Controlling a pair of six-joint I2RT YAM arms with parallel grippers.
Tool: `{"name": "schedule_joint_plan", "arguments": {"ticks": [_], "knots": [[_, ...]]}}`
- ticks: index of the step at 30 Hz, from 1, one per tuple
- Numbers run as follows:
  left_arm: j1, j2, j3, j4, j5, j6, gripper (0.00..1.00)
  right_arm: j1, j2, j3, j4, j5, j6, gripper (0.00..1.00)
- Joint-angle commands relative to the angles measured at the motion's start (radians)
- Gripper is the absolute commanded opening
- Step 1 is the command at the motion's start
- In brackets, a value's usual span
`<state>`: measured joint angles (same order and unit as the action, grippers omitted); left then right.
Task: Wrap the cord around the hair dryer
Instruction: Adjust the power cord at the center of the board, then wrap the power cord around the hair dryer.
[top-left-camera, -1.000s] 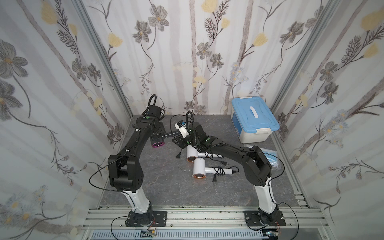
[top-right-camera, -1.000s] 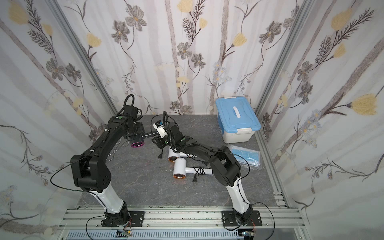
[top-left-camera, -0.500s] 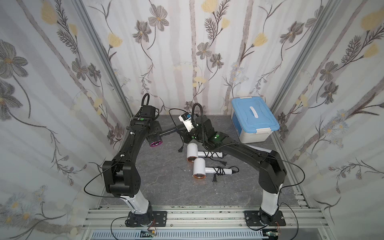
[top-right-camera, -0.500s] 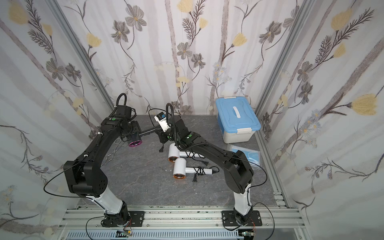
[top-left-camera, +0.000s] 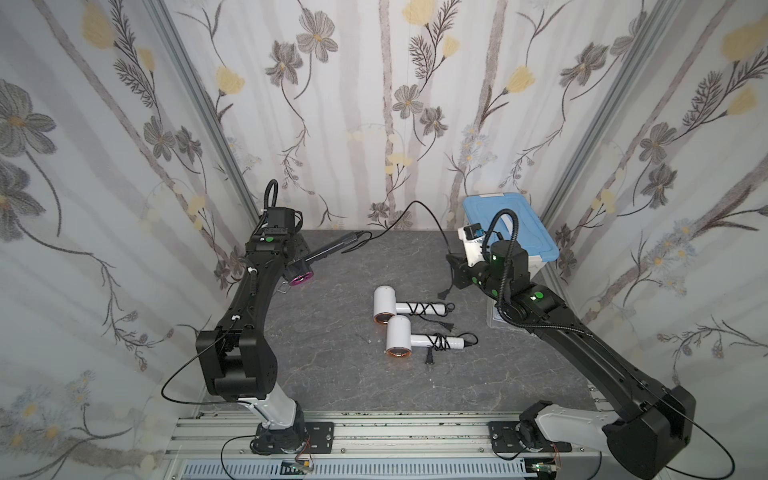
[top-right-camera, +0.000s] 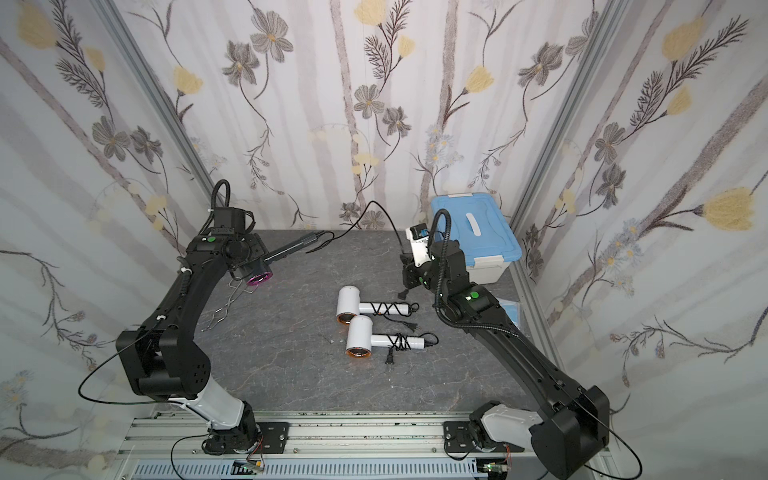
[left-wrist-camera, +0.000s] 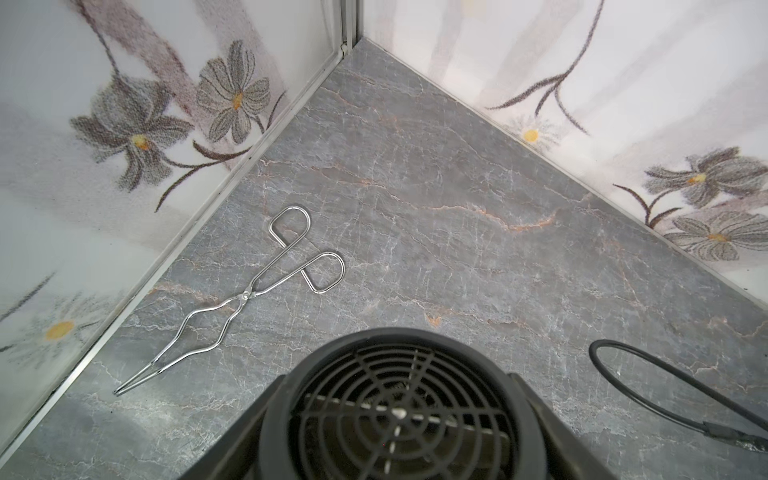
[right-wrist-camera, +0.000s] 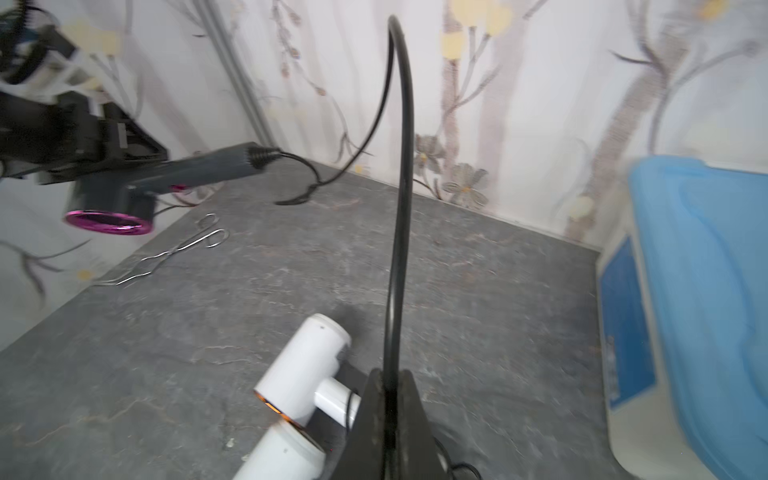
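**Dark dryer aloft at 10 o'clock, cord strung across to the right hand**

Dark hair dryer (top-left-camera: 316, 255): held off the desk (top-left-camera: 332, 374), at about 10 o'clock from desk centre. The magenta-ringed nozzle faces down and toward 6. The handle sticks out toward 2.

Left hand (top-left-camera: 296, 262): clamped on the dryer's barrel. In the left wrist view the rear grille (left-wrist-camera: 399, 411) sits between the black fingers (left-wrist-camera: 232, 449).

Cord (right-wrist-camera: 401, 216): black. It leaves the handle's end with a small slack curl, then rises in one open arch toward 12. From there it drops toward 2 o'clock. It is not wound on the handle.

Right hand (top-left-camera: 454, 266): pinched together on the cord at about 2 o'clock, above the desk. In the right wrist view the cord runs straight in between the closed fingers. The plug (top-left-camera: 442, 294) hangs just below the hand.

Desk centre: far white dryer (top-left-camera: 386, 305) and near white dryer (top-left-camera: 398, 338) lie close together. I cannot tell whether they touch. Both handles point toward 3. Each has a black lead criss-crossed round its handle, with the lead's plug end loose on the desk beside it.

Further out: blue-lidded box (top-left-camera: 528, 232) in the corner at 1 to 2 o'clock, behind the right hand. Wire tongs (left-wrist-camera: 245, 295) lie flat on the desk along the 9 o'clock edge, near the held dryer.
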<state>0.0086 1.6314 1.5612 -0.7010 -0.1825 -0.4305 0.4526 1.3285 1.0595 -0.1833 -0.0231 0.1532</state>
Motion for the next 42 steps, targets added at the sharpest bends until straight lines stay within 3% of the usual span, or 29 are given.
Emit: {"name": "schedule_joint_plan", "arguments": {"ticks": [1,6,9,13,15,19,29,35,38,42], "knots": [[0.019,-0.014,0.013,0.061,-0.027,-0.017,0.0,-0.052,-0.07,-0.109,-0.09,0.118,0.092,0.0],[0.044,-0.072,-0.018,0.106,-0.038,-0.045,0.0,-0.138,-0.12,-0.281,-0.131,0.138,0.178,0.0],[0.045,-0.116,-0.052,0.147,0.013,-0.073,0.0,-0.168,-0.127,-0.314,-0.118,0.144,0.186,0.0],[0.03,-0.155,-0.074,0.147,0.084,-0.083,0.0,-0.172,-0.136,-0.302,-0.105,0.1,0.134,0.42],[0.027,-0.177,-0.093,0.149,0.117,-0.086,0.0,-0.172,-0.145,-0.276,-0.078,0.019,0.094,0.5],[0.018,-0.211,-0.128,0.133,0.19,-0.085,0.0,-0.17,-0.124,-0.225,0.04,-0.226,0.02,0.54],[-0.007,-0.254,-0.115,0.053,0.277,-0.048,0.0,-0.117,0.257,0.008,0.276,-0.579,-0.12,0.56],[-0.01,-0.263,-0.073,0.032,0.319,-0.043,0.0,-0.081,0.511,0.152,0.333,-0.558,-0.178,0.61],[-0.01,-0.258,-0.07,0.031,0.348,-0.039,0.0,-0.077,0.593,0.18,0.378,-0.492,-0.191,0.7],[-0.011,-0.255,-0.07,0.027,0.376,-0.039,0.0,-0.071,0.68,0.23,0.411,-0.497,-0.177,0.71]]}}
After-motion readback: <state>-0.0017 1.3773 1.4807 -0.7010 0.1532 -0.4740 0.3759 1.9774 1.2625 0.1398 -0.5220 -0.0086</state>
